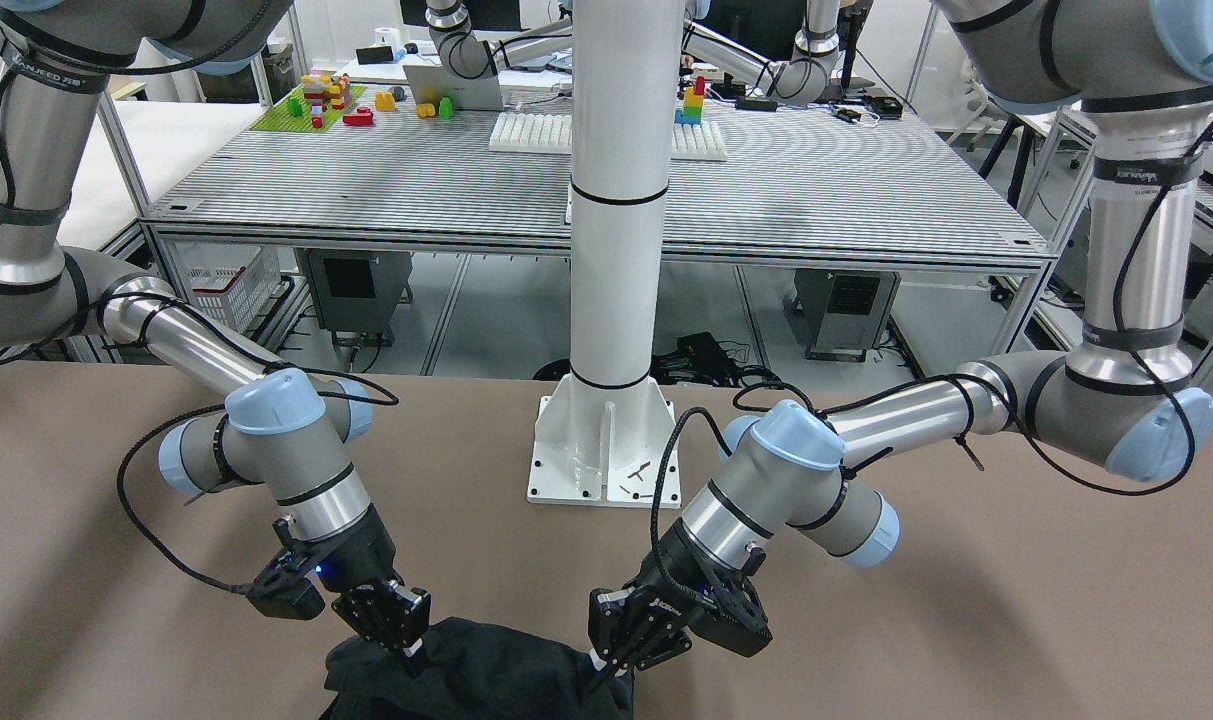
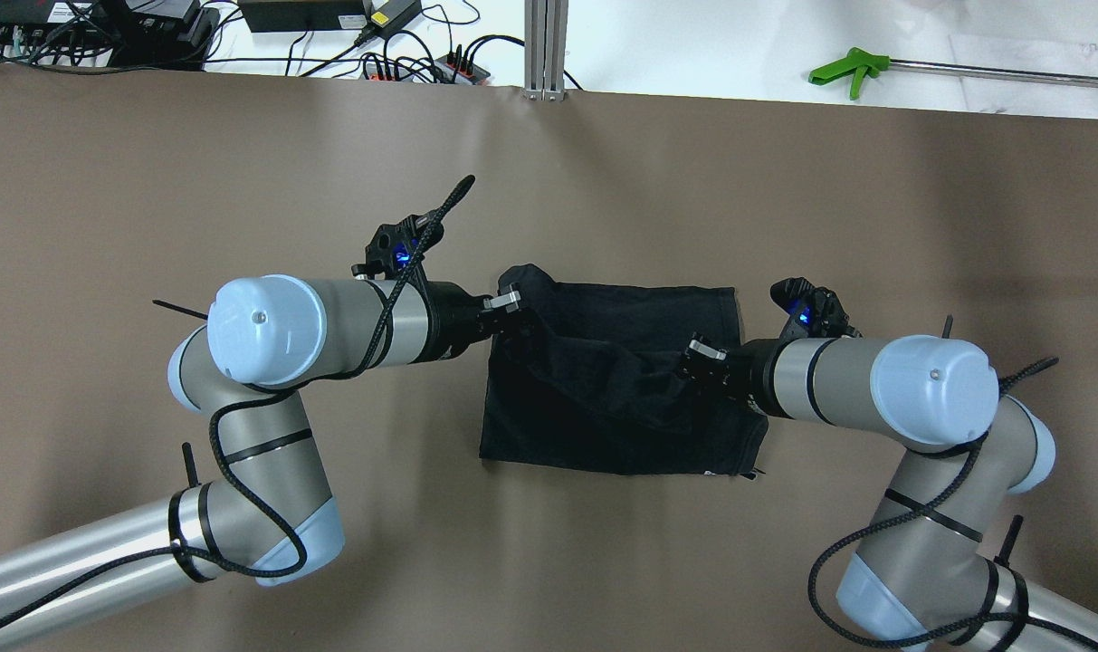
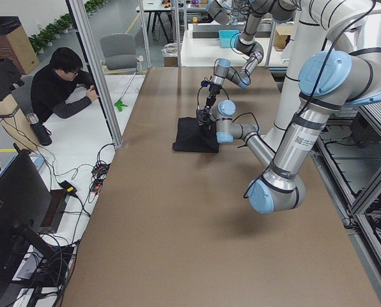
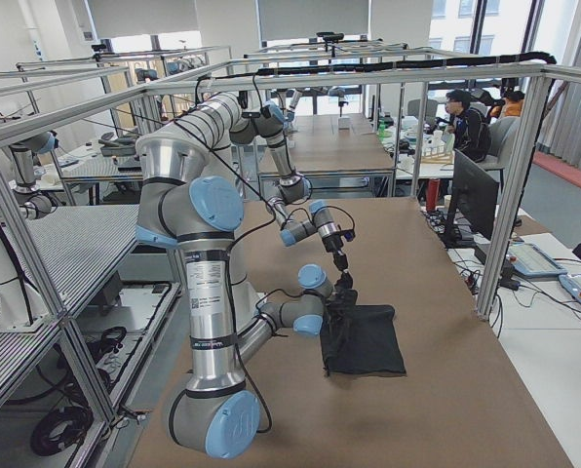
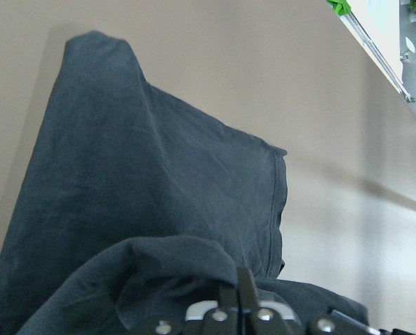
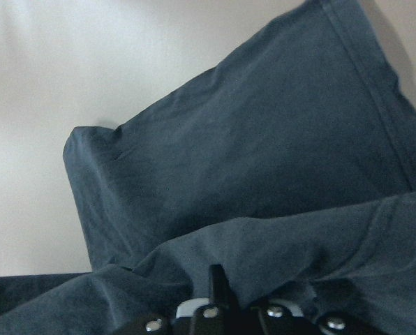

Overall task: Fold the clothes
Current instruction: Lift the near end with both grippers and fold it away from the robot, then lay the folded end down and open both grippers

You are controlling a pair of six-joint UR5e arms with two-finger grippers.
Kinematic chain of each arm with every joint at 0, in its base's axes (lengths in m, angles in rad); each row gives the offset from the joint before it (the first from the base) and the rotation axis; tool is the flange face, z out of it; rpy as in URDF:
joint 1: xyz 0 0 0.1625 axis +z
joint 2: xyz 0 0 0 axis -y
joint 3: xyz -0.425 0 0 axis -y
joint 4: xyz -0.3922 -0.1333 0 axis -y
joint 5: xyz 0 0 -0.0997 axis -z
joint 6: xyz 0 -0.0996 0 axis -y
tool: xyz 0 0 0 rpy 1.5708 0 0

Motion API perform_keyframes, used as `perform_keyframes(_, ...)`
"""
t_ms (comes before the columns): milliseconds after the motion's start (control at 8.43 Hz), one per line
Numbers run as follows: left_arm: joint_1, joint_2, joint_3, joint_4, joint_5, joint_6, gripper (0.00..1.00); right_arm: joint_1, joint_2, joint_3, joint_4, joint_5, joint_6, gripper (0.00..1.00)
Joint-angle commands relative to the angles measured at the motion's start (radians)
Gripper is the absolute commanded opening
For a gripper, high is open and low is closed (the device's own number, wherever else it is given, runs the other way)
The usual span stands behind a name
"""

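A black garment lies mid-fold on a brown surface, held at two points. The left fingers and right fingers are each closed on a raised fold of cloth. That fold sags in a loose, wrinkled ridge between them, while the rest of the garment lies flat beneath and beyond both pairs.

The slack ridge looks like the main risk. If one pair travels further or faster than the other, the fold would likely land skewed. The thin pinch of soft fabric could also slip free on one side and drop that end. The lower layer is not weighted, so it may drag along under the fingers and bunch.

The garment is matte, soft and roughly rectangular, with a stitched hem along one side. One corner peaks up just beyond the left fingers. A tiny light mark shows at the edge nearer the robot than the right fingers.
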Motion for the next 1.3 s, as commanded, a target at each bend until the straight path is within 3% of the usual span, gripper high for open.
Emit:
perform_keyframes(0,-0.035,-0.028,0.088,-0.01,-0.007,0.025,0.0,0.032,0.063,-0.148,0.008,-0.021,-0.046,0.0)
perform_keyframes(356,-0.032,-0.054,0.214,-0.112,0.001,0.028,0.0,0.032,0.092,-0.185,0.009,-0.049,-0.046,0.0)
perform_keyframes(474,-0.03,-0.063,0.221,-0.115,0.006,0.03,0.12,0.032,0.095,-0.185,0.009,-0.049,-0.043,0.28)
perform_keyframes(593,-0.03,-0.08,0.221,-0.11,0.007,0.03,0.88,0.032,0.098,-0.184,0.009,-0.047,-0.046,0.93)
perform_keyframes(712,-0.035,-0.098,0.221,-0.103,0.01,0.028,0.95,0.066,0.103,-0.182,0.006,-0.031,-0.052,0.94)
perform_keyframes(949,-0.131,-0.111,0.234,-0.033,-0.04,0.045,0.95,0.101,0.123,-0.179,0.003,0.045,-0.077,0.94)
perform_keyframes(1186,-0.266,-0.14,0.303,-0.004,-0.207,0.117,0.95,0.117,0.127,-0.15,-0.007,0.123,-0.071,0.94)
